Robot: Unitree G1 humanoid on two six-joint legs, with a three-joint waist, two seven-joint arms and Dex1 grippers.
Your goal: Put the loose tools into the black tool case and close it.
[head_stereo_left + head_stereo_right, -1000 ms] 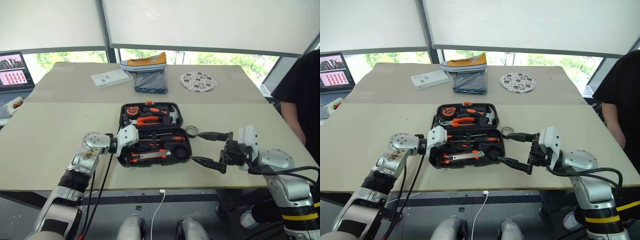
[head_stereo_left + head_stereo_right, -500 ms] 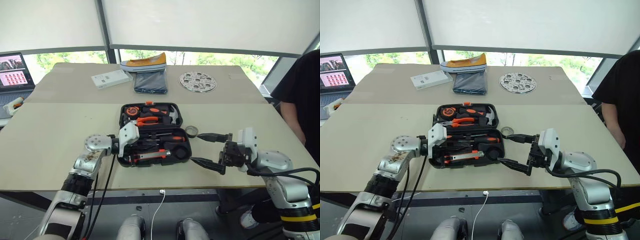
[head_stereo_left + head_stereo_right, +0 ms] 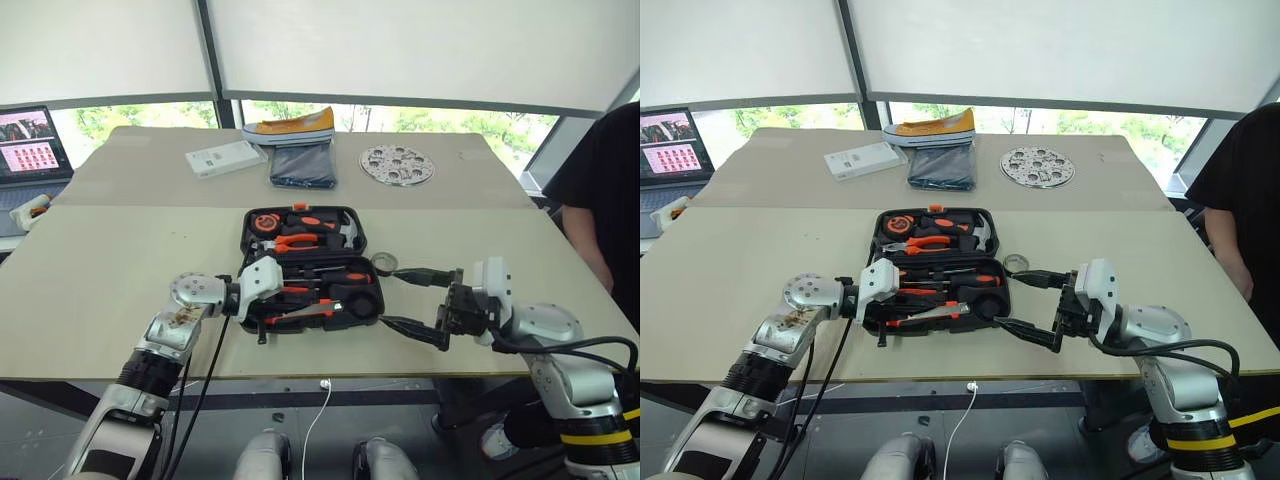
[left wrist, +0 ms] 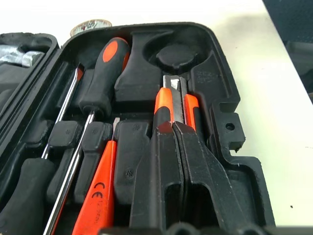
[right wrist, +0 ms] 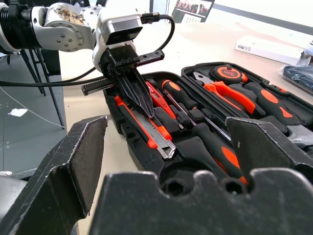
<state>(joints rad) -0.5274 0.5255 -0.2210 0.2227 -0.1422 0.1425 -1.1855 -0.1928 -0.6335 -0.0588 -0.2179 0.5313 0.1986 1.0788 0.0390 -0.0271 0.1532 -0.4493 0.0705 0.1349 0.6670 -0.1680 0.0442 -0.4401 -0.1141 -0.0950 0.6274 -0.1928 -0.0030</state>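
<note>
The black tool case [image 3: 246, 232] lies open mid-table with pliers, hammer and tape measure in its far half. Screwdrivers [image 4: 100, 73] and a small all-orange one [image 4: 98, 196] sit in the near half. My left gripper [image 3: 285, 305] is shut, and its tips rest on the long utility knife [image 4: 171, 100], which lies slightly askew in the near row. A small tape roll [image 3: 383, 262] sits on the table at the case's right edge. My right gripper [image 3: 392, 297] hovers open just right of the case, pointing at it, with nothing between its fingers [image 5: 73, 161].
A laptop [image 3: 30, 140] stands at the far left. At the back of the table are a white box [image 3: 224, 157], a dark folded cloth [image 3: 302, 165] under a yellow shoe [image 3: 290, 126], and a round perforated disc [image 3: 397, 164]. A person [image 3: 600, 190] stands at the right.
My left gripper has dropped slightly toward the case's near row and stays shut. The utility knife now lies more tilted. The right arm has not moved.
</note>
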